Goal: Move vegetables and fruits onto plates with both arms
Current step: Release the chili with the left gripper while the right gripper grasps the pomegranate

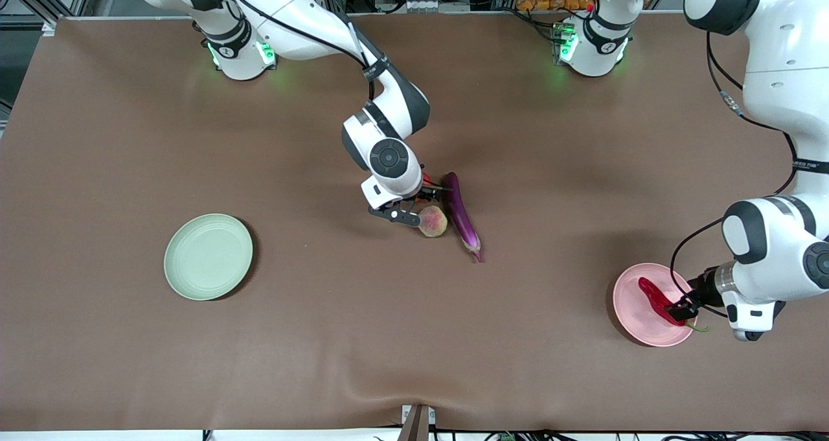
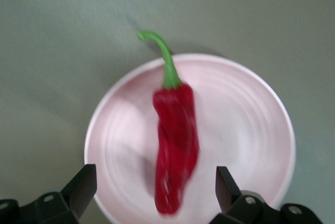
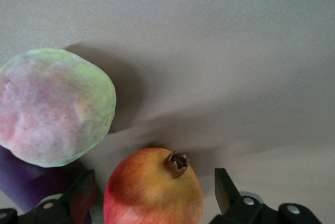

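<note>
The red chili pepper lies on the pale pink plate, toward the left arm's end of the table. My left gripper hovers open over the chili, its fingers apart from it on both sides. My right gripper stands open at mid-table with the red-orange pomegranate-like fruit between its fingers. The peach-like fruit sits right beside it, and the purple eggplant lies beside both. The pale green plate sits bare toward the right arm's end.
The brown table cover lies flat near the front camera's edge. Both arm bases stand along the edge farthest from the front camera.
</note>
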Robot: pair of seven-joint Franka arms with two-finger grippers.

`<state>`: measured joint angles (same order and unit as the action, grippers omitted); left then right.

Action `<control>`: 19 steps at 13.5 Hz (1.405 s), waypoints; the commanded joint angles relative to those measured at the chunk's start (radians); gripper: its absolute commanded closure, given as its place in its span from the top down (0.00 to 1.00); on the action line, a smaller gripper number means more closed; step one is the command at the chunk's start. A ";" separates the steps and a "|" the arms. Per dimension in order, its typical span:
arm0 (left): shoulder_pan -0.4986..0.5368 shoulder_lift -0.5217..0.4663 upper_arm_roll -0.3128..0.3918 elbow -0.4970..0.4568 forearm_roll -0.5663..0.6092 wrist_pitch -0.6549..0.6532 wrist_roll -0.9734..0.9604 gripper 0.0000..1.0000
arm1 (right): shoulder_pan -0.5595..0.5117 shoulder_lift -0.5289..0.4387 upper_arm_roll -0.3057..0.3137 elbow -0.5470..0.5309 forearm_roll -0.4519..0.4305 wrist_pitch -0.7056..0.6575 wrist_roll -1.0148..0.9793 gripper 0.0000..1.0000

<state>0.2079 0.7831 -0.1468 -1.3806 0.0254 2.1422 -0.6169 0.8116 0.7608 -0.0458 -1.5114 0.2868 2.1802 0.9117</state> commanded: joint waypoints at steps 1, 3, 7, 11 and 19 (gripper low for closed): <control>-0.004 -0.083 -0.066 -0.014 0.004 -0.149 -0.137 1.00 | 0.029 0.001 -0.011 -0.010 -0.026 0.001 0.064 1.00; -0.036 -0.100 -0.125 -0.015 0.010 -0.218 -0.359 1.00 | 0.028 0.008 -0.009 -0.010 -0.023 -0.006 0.070 0.83; -0.174 -0.108 -0.142 -0.046 0.013 -0.248 -0.649 1.00 | 0.027 0.011 -0.008 -0.009 -0.018 -0.005 0.115 0.30; -0.286 -0.120 -0.143 -0.087 0.018 -0.237 -0.822 1.00 | -0.023 -0.012 -0.009 0.040 -0.028 -0.109 0.035 0.00; -0.367 -0.188 -0.143 -0.291 0.021 0.013 -0.882 1.00 | -0.412 -0.130 -0.014 0.112 -0.032 -0.419 -0.423 0.00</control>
<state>-0.1632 0.6561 -0.2950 -1.5812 0.0268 2.1034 -1.4966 0.5260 0.6755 -0.0853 -1.3876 0.2664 1.8314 0.6303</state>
